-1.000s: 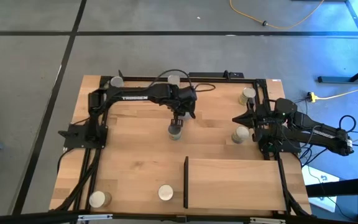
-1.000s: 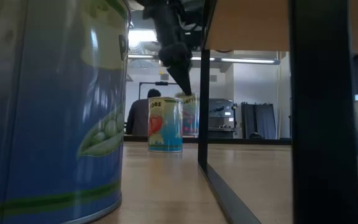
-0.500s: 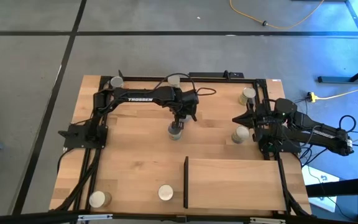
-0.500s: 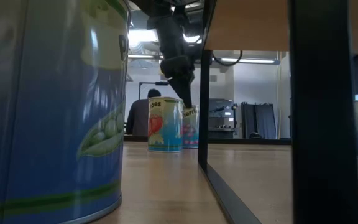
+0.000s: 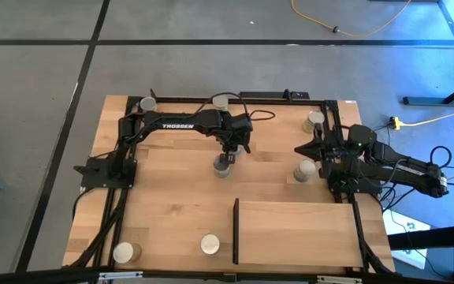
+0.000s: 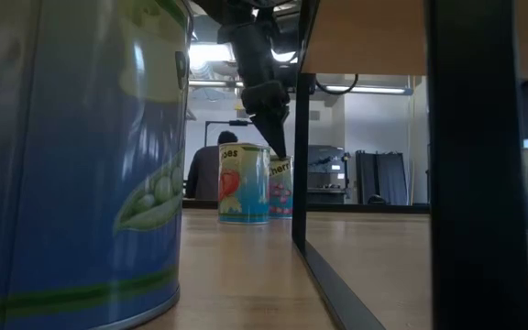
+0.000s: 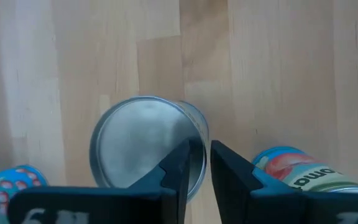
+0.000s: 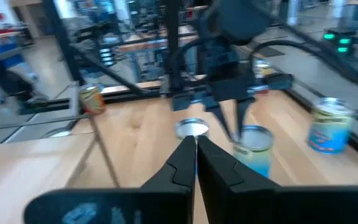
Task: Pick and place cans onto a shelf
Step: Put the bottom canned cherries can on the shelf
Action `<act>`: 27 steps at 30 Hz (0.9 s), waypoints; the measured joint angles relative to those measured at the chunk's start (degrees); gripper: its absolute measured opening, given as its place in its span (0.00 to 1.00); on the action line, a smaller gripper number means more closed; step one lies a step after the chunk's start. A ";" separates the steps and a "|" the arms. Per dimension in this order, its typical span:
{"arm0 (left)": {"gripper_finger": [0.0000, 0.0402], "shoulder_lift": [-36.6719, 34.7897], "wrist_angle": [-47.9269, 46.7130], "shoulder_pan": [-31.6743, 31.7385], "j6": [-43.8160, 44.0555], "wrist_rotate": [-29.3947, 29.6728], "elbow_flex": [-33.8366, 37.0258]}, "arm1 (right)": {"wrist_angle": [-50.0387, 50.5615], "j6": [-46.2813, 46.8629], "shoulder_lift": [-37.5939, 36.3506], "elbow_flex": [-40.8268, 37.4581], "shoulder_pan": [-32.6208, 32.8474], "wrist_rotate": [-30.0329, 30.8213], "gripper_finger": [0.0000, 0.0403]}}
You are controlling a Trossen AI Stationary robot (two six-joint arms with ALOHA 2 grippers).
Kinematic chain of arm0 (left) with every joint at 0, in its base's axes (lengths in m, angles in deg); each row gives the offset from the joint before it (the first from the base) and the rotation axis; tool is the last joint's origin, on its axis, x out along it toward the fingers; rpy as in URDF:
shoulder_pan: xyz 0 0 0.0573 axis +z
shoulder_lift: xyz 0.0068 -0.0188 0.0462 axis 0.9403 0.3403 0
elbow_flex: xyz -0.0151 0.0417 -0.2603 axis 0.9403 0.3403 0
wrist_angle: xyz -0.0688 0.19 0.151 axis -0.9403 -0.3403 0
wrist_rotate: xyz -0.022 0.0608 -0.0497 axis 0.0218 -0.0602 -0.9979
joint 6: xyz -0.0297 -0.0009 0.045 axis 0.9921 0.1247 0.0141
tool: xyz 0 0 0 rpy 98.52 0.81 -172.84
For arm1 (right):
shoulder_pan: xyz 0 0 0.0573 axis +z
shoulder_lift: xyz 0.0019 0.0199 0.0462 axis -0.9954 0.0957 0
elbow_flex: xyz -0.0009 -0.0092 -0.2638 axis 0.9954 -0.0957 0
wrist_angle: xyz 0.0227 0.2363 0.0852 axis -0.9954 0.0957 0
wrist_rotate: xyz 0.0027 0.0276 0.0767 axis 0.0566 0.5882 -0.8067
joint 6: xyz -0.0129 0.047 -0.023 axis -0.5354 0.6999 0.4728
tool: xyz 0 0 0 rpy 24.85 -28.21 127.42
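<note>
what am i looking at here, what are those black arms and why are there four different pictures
It is a robot with two dark arms at a wooden table. One picture looks straight down from above, one looks level across the tabletop, and two come from cameras on the arms' wrists. The left gripper is slightly open at the rim of a can near the table's middle. The right gripper waits shut at the right side. Other cans stand around the table, and the light wooden shelf holds none yet.
</note>
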 joint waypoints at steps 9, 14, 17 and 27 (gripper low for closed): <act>0.14 -0.16 -6.74 -0.68 1.48 1.58 -10.24 | 0.74 -0.24 0.85 1.77 0.01 3.20 0.04; 0.14 -0.22 -14.28 -1.03 2.38 2.90 -18.73 | 7.98 -4.45 6.81 12.30 0.01 3.48 0.02; 0.14 -0.22 -18.55 -0.98 5.54 2.92 -23.47 | 16.77 -5.72 13.69 21.27 0.01 6.46 0.02; 0.14 -0.29 -38.21 -0.50 9.18 2.42 -33.64 | 43.06 -12.19 40.72 47.12 -0.01 9.19 0.02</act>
